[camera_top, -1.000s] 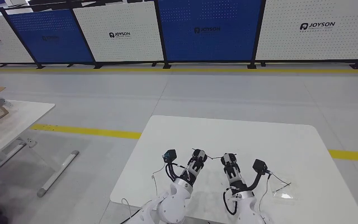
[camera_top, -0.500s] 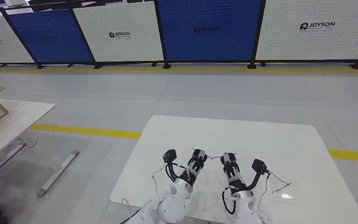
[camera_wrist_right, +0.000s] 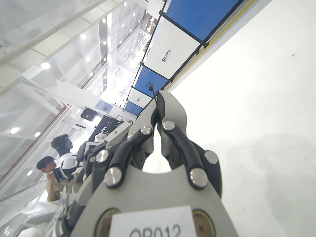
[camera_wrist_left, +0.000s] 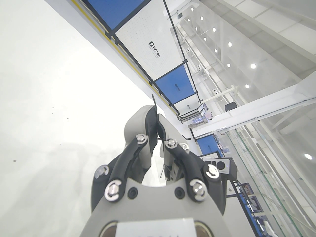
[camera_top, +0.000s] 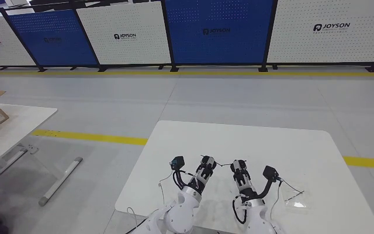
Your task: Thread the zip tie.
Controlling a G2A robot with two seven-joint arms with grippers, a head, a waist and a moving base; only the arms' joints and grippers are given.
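Observation:
Well above the near part of the white table, both arms hold one thin black zip tie between them. My left gripper is shut on one end of it. In the left wrist view a flat black strip pokes out past that gripper's closed fingertips. My right gripper is shut on the other end. In the right wrist view the tie's small square head sticks out just beyond the right gripper's tips. The two grippers point forward side by side, a short gap apart.
A clear plastic bag lies on the table near its front right edge, beside thin black cables of the right arm. The far half of the table is bare white surface. Blue and white panels stand well behind.

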